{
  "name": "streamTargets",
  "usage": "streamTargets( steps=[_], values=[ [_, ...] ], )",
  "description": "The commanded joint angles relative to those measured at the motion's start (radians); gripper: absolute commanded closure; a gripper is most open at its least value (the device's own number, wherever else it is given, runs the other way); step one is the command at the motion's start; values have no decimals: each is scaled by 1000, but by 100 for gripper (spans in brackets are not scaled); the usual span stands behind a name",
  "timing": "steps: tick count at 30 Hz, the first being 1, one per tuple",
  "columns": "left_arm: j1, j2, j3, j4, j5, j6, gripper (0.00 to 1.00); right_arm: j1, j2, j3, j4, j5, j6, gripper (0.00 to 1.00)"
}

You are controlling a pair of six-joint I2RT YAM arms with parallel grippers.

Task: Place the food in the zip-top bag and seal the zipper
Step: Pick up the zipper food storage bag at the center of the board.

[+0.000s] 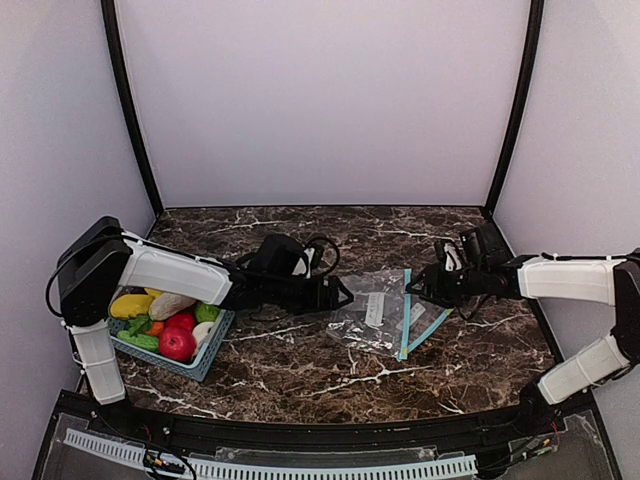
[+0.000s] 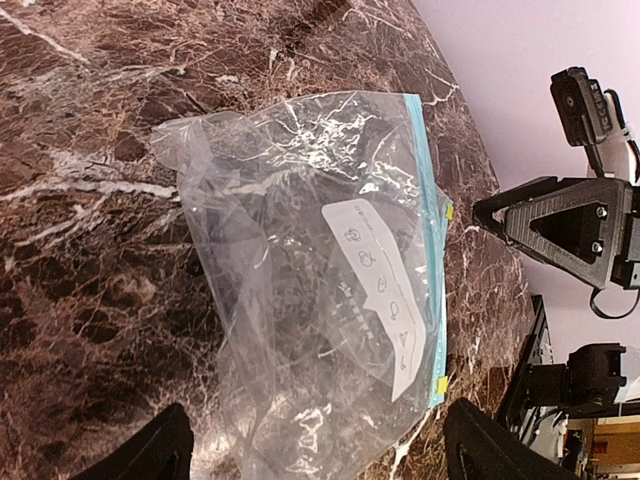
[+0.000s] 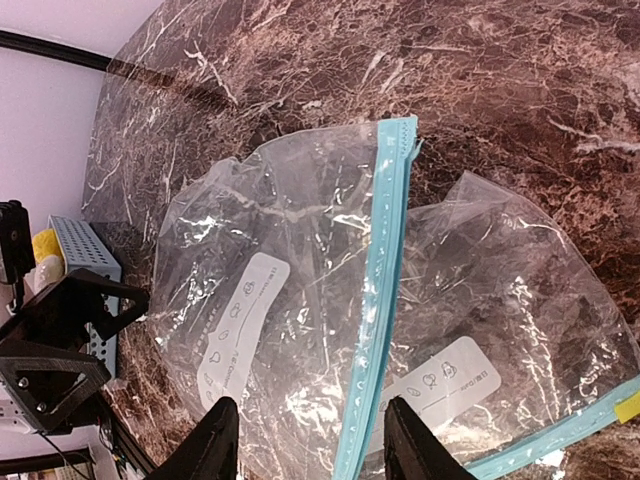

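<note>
On the marble table, seen from the top view, a teal basket sits at the near left. It holds all the food: red, yellow, green, orange and cream pieces. The left gripper reaches to the table's middle, just left of the zip-top bag. The bag lies flat, with its teal zipper along its right edge. The right gripper hangs just right of that zipper.

In the left wrist view, that claw's 2 fingers stand wide apart with nothing gripped. The crumpled, empty bag lies on the marble beyond them.

In the right wrist view, its 2 fingers are apart on either side of the zipper line. Whether they touch the plastic cannot be told. A 2nd clear bag overlaps the 1st on the zipper's right, and the basket shows far to the left.
</note>
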Motion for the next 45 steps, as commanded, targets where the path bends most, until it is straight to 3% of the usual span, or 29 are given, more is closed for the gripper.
streamTargets(
  steps=[1,8,12,14,19,22,33,39,45],
  values=[
    [4,66,61,-23,45,29,13,-20,37,-6,76,-62,-31,52],
    [5,142,118,-37,66,32,15,-25,102,-20,136,-108,-30,53],
    [4,182,137,5,96,11,28,-25,125,-17,145,-117,-30,54],
    [4,200,141,30,114,0,40,-25,120,-16,144,-119,-30,53],
    [4,213,133,103,169,-6,82,-25,73,-24,136,-109,-17,53],
    [4,188,123,149,194,7,98,-25,16,-32,125,-108,-8,53],
    [5,-123,-58,246,213,113,99,-25,-258,29,-10,-134,-69,46],
    [4,-320,-192,314,280,151,99,-23,-374,40,38,-261,-80,31],
    [4,-496,-280,366,336,134,99,-20,-469,4,82,-311,-54,27]
  ],
)
